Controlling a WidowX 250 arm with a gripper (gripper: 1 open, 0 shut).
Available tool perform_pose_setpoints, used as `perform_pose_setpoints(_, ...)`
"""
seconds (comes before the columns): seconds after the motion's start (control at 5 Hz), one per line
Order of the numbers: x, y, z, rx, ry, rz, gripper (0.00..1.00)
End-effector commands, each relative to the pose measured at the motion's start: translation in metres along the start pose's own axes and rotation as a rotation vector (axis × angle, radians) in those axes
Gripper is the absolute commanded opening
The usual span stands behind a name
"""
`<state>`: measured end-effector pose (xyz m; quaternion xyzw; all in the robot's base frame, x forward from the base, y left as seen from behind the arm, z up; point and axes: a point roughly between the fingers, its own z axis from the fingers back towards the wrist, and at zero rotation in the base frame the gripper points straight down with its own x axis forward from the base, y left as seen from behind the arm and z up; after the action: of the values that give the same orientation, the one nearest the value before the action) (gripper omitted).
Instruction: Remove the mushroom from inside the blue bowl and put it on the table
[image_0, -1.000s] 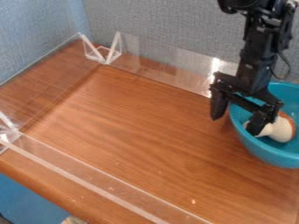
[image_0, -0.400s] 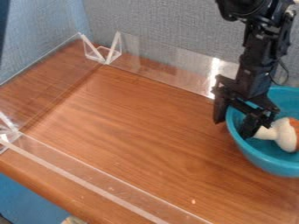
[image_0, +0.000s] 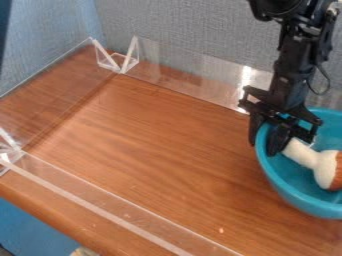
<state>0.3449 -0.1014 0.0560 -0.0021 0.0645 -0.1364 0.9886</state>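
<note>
1. My pincer (image_0: 283, 128) hangs off the black arm (image_0: 297, 50) at the right side of the view, pointing straight down at the blue bowl (image_0: 286, 178)
2. Its dark fingers (image_0: 262, 124) straddle the bowl's left rim, one outside and one inside
3. From this angle I cannot tell if the pincer is released or clenched; the fingers look narrow, but the bowl's left rim is between them
4. The mushroom (image_0: 318, 163) lies on its side inside the bowl, just right of the fingertips; cream stem points toward the pincer, orange-brown cap faces the frame's right edge
5. I can't say whether the stem end touches a fingertip or only sits beside it; too small and dark there
6. The mushroom is in the bowl, not on the bench, so it is not yet out
7. The bowl is glossy turquoise, deep, much wider than the mushroom; it sits at the right edge of the bench (image_0: 147, 140) and is partly cut off by the frame
8. The bench is reddish-brown wood grain and stretches left and toward me from the bowl
9. Low clear acrylic walls (image_0: 80, 205) run along the bench edges: one along the near edge, one along the left, one at the back behind the arm
10. A small clear triangular bracket (image_0: 123, 57) props the back-left corner, well apart from the bowl
11. Behind all this is a grey-blue textured backdrop (image_0: 187, 25)
</note>
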Motion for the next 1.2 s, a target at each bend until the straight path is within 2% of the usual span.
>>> perform_pose_setpoints(0.0,0.006,0.014,0.027,0.01,-0.073,0.061,0.0)
perform_pose_setpoints(0.4,0.0,0.025,0.042,0.022,-0.088,0.12,0.0)
perform_pose_setpoints(0.8,0.006,0.041,0.065,0.039,-0.118,0.049,0.0)
perform_pose_setpoints(1.0,0.014,0.048,0.069,0.042,-0.123,0.009,0.0)
